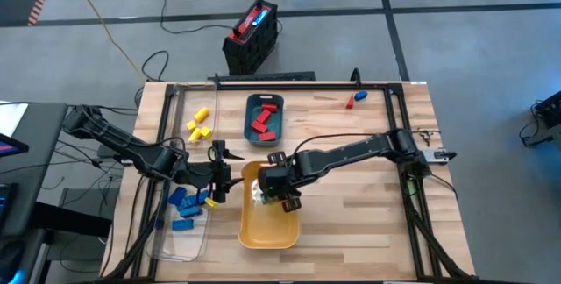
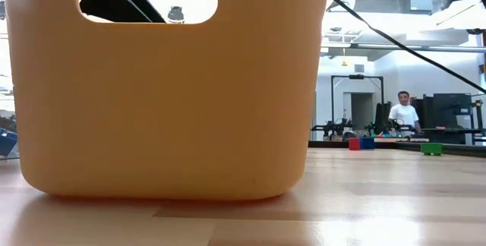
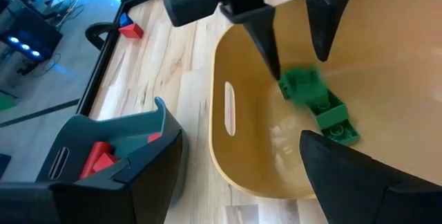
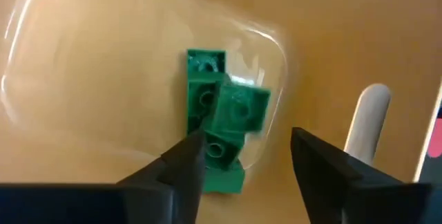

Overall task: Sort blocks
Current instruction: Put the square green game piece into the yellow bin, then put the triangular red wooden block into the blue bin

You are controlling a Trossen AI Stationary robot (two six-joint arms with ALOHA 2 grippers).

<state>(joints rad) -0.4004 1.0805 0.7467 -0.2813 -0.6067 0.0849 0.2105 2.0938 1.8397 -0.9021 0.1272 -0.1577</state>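
Two green blocks lie in the yellow tray [image 1: 263, 231]: a long one [image 4: 204, 162] on the tray floor and a small one [image 4: 238, 113] resting askew on top of it. My right gripper [image 4: 242, 158] hangs open just above them, pointing steeply down, with a finger on either side of the pile. It also shows over the tray in the high view [image 1: 282, 198]. My left gripper [image 1: 219, 174] stands open beside the tray's left rim, holding nothing. Red blocks fill the teal tray [image 1: 265, 116], and blue blocks [image 1: 184, 203] lie in the clear tray. My right gripper comes from above with its fingers apart. One fingertip [image 3: 275, 68] stands right at the small green block's edge [image 3: 290, 82]; whether it touches, I cannot tell. The block lies on the long green block, not between the fingers.
Loose yellow blocks [image 1: 199, 126] lie at the far left. A red and a blue block [image 1: 355, 99] lie at the far right. A red-and-black box [image 1: 252, 34] stands on the floor beyond the table. The yellow tray's wall [image 2: 167, 86] fills the low view. A person [image 2: 402, 113] stands far off.
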